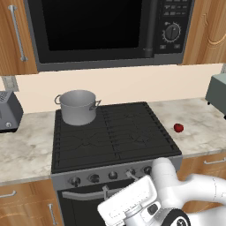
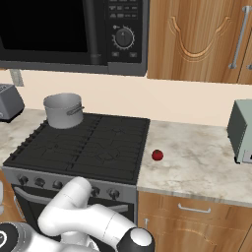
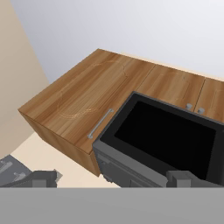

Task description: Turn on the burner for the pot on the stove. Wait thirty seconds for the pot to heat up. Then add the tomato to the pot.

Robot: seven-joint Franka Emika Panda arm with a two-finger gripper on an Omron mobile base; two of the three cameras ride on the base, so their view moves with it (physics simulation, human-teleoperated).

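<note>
Stove (image 1: pixel 114 132) at frame centre of the left base view, its knob strip (image 1: pixel 112 175) along the lower edge, directly above the folded arm. The gripper (image 3: pixel 111 179), jaws spread wide and empty, points up toward the microwave (image 3: pixel 162 144) (away from the knobs), so reaching the knobs would likely require tilting the hand downward. Pot (image 1: pixel 77 107): grey brushed metal, lidless, on the upper-left burner. Tomato (image 1: pixel 178 128): small, glossy red, on the counter (image 1: pixel 198 128) right of the stove.

The pot (image 1: pixel 78 107) sits on the stove (image 1: pixel 128 132) at ten o'clock; the tomato (image 1: pixel 178 128) lies on the counter (image 1: pixel 201 128) at three.
</note>
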